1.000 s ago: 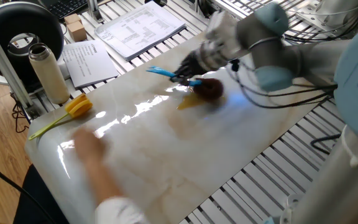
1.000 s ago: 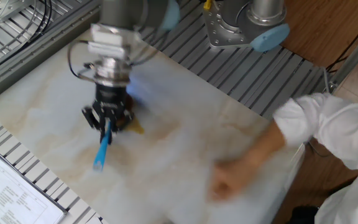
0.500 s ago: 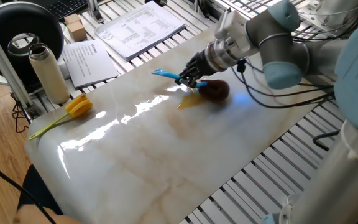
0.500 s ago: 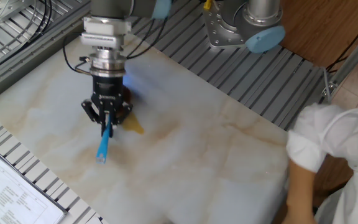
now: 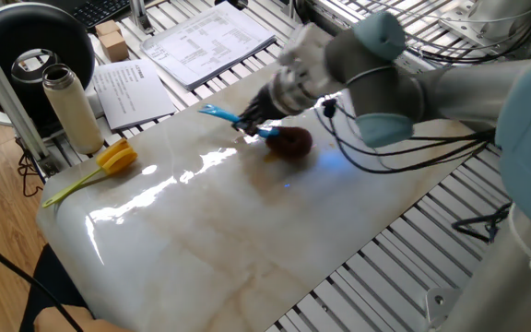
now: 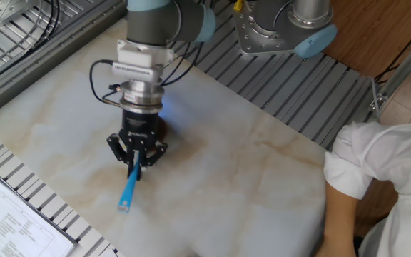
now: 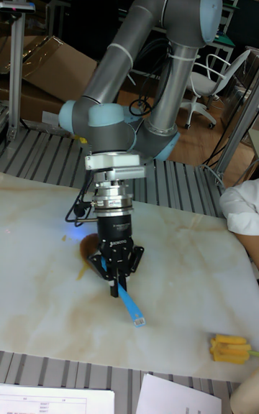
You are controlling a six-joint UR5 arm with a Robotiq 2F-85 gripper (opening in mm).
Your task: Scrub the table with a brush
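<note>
My gripper (image 5: 252, 124) is shut on the blue handle of the brush (image 5: 218, 114), low over the glossy marble table (image 5: 247, 240). The brown fuzzy head (image 5: 291, 141) rests on the slab just behind the fingers. From the other side, the gripper (image 6: 137, 153) points down at a slant, the handle (image 6: 128, 191) sticks out towards the papers, and the head (image 6: 160, 129) is mostly hidden behind it. In the tall view, the gripper (image 7: 116, 270) grips the handle (image 7: 130, 307), with the head (image 7: 89, 244) over an amber stain (image 7: 87, 266).
A yellow tulip (image 5: 115, 157) lies at the slab's left edge, beside a beige bottle (image 5: 72, 106). Papers (image 5: 210, 39) and a booklet (image 5: 132, 89) lie on the slatted frame behind. A person in a white sleeve (image 6: 377, 160) stands at the slab's near side.
The gripper has moved the brush a little to the left on the slab, dragging the head over the stain. The person's hand has withdrawn from the table.
</note>
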